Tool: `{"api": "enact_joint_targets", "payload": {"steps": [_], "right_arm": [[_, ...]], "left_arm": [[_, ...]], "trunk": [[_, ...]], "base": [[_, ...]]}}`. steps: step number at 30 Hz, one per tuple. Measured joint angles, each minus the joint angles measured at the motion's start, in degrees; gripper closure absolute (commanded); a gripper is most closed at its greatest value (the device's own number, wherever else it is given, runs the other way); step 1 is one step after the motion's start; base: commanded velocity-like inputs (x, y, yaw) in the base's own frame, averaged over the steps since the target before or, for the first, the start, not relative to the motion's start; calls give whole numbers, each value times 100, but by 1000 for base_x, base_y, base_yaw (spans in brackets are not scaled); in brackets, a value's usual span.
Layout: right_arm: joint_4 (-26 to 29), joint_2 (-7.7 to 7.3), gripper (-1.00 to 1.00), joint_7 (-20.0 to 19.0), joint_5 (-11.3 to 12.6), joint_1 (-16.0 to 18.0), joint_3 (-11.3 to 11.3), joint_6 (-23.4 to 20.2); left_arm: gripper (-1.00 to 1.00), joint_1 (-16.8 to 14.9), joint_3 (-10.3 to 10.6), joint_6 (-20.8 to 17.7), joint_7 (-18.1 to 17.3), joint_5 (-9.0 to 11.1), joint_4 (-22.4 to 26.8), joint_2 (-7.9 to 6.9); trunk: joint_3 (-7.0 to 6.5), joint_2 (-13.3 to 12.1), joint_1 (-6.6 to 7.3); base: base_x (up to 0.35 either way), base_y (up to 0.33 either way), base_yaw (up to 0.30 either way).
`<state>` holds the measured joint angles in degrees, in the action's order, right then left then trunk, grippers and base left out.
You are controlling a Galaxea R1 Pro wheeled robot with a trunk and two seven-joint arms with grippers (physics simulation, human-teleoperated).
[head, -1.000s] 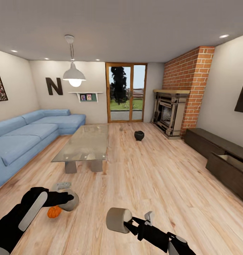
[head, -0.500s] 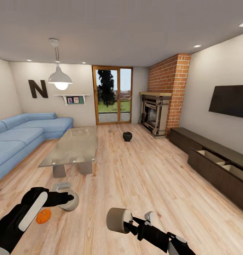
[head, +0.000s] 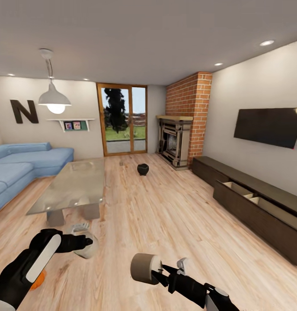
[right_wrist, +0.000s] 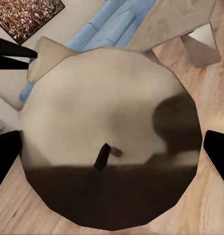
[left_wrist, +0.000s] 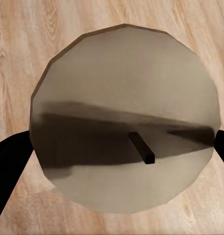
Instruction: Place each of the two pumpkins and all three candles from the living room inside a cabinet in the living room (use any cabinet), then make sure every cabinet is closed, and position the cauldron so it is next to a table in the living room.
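Step in hand: carrying; left tool [head: 88,247] and right tool [head: 145,268] each clamp a stubby grey-white candle [left_wrist: 123,117], long dark-brown wood cabinet [head: 258,214] with open drawer well ahead-right of right tool; next move: approach, drop in.

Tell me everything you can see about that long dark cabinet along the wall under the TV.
The cabinet is a long, low unit of dark brown wood. It stands on the wooden floor against the wall at the head view's right, below the wall-mounted TV, and runs back toward the brick fireplace. One wide drawer is pulled open, showing light beige compartments split by dividers. No contents are visible inside. Neither gripper is near it.
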<state>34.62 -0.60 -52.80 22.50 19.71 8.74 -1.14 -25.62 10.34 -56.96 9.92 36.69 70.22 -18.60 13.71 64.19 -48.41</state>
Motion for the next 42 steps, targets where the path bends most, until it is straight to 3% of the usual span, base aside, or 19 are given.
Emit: {"api": "enact_joint_targets", "payload": {"steps": [5, 11, 14, 16, 21, 27, 32, 38, 42], "right_arm": [[-12, -4, 100, 4, 6, 0, -7, -1], [-94, -4, 100, 107, 13, 0, -8, -3], [-103, -5, 100, 228, 13, 0, -10, -5], [-103, -2, 100, 376, 14, 0, -12, -5], [-98, 18, 100, 1101, 17, 0, -12, -8], [-98, 11, 100, 1607, 77, 0, -23, -19], [-89, 36, 100, 2334, 136, 0, -14, -77], [-84, 48, 100, 3961, 130, 1, -6, -269], [-82, 49, 100, 4849, 148, 1, 7, -352]], "left_arm": [[100, 0, 7, 6, 8, 0, -37, 34], [100, 1, 19, 18, 31, -17, -202, 189], [100, 1, 30, 23, 233, -68, -456, 284], [100, 1, 47, 31, 439, -52, -537, 367], [100, -3, 272, 57, 1052, -25, -789, 734], [100, -16, 349, 99, 1164, -115, -1028, 828], [100, -21, 333, 124, 1169, -117, -1061, 821], [100, -42, 313, 304, 1180, -114, -1252, 788], [100, -49, 303, 381, 1180, -111, -1276, 779]], "trunk": [[-123, -201, 110], [-270, -442, 242], [-344, -562, 308], [-393, -643, 352], [-515, -844, 461], [-664, -1084, 593], [-786, -1285, 703], [-934, -1526, 835], [-1030, -1687, 923]], "base": [[0, 0, -225], [0, 0, -225], [0, 0, -225], [0, 0, -225], [0, 0, -225], [0, 0, -225], [0, 0, -225], [0, 0, -224], [0, 0, -213]]}}
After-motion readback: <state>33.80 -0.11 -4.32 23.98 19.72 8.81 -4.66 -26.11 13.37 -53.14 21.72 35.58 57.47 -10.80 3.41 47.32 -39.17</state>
